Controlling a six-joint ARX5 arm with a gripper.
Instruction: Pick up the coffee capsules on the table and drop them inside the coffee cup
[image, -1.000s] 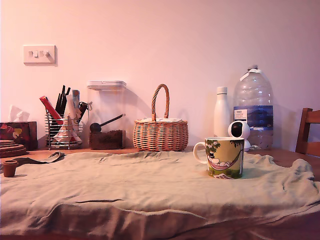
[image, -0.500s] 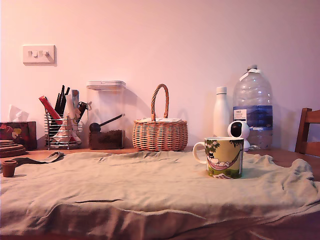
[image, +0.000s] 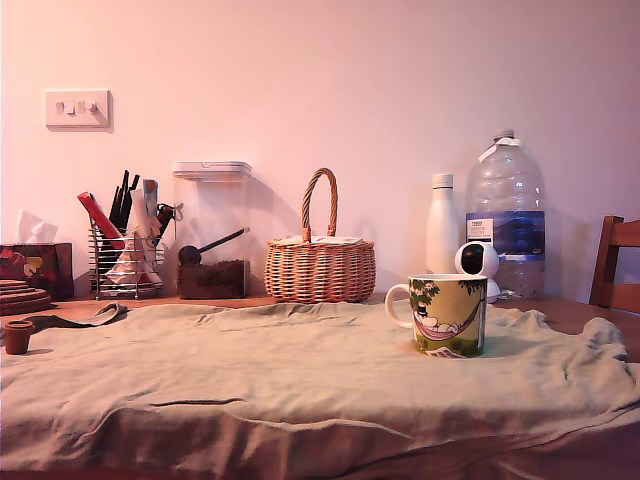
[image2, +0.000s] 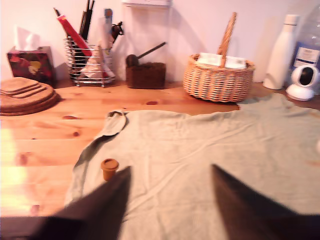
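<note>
A small reddish-brown coffee capsule (image: 17, 337) stands upright, rim up, at the cloth's edge on the exterior view's far left. The coffee cup (image: 450, 314), white-handled with a yellow-green cartoon print, stands on the pale cloth (image: 300, 370) towards that view's right. The arm does not show in the exterior view. In the wrist view my gripper (image2: 170, 170) is open above the cloth (image2: 200, 145), nothing between its dark fingers (image2: 107, 205). The capsule (image2: 109, 169) sits just outside one fingertip, on the side of the bare wooden table (image2: 45, 145). The cup is outside the wrist view.
Along the wall stand a tissue box (image: 35, 268), stacked brown coasters (image2: 25, 95), a wire utensil holder (image: 128, 255), a clear container (image: 212, 232), a wicker basket (image: 320, 265), a white bottle (image: 444, 225), a small white camera (image: 478, 262) and a large water bottle (image: 507, 215). A chair back (image: 618, 265) shows at the right edge.
Nothing on the table has moved; the whole exterior picture has only shifted a few pixels to its left.
</note>
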